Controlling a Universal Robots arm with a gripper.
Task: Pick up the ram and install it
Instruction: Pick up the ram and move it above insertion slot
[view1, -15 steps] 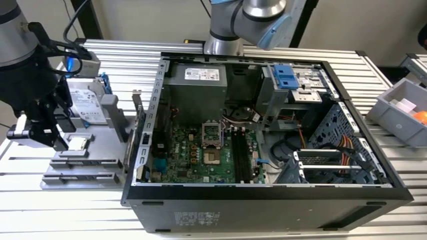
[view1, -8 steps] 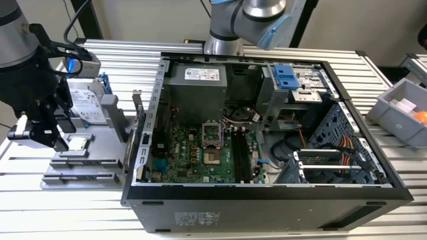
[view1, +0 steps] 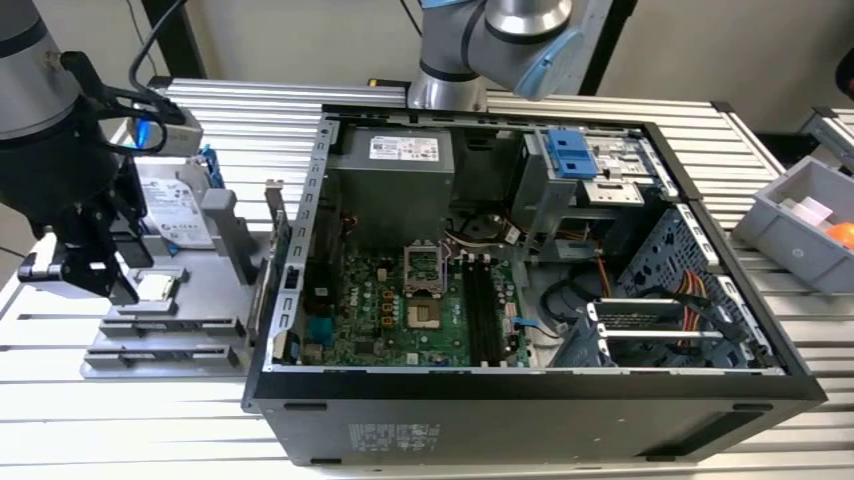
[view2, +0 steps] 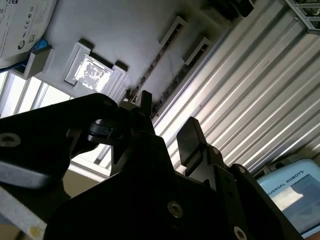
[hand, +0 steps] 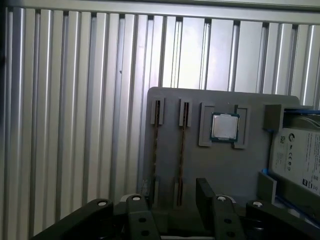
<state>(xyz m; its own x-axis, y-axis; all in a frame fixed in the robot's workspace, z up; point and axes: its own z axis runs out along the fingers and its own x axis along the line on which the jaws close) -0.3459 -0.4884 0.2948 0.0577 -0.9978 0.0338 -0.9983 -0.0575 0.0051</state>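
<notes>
**Spread hand (view2: 167, 119) over the holder plate (hand: 225, 170)**

The hand hangs spread, gripping nothing, over the gray holder plate on the ribbed aluminium bench (view1: 134, 440). Two ram sticks (hand: 156, 145) stand on edge in the plate's slots, beside its square chip (hand: 224, 126). The open computer case (view1: 534, 410) sits just beside the plate, a pale wall (view1: 747, 50) behind it.

hard drive (hand: 296, 156) cropped, claw (hand: 170, 192) base cut off
</notes>
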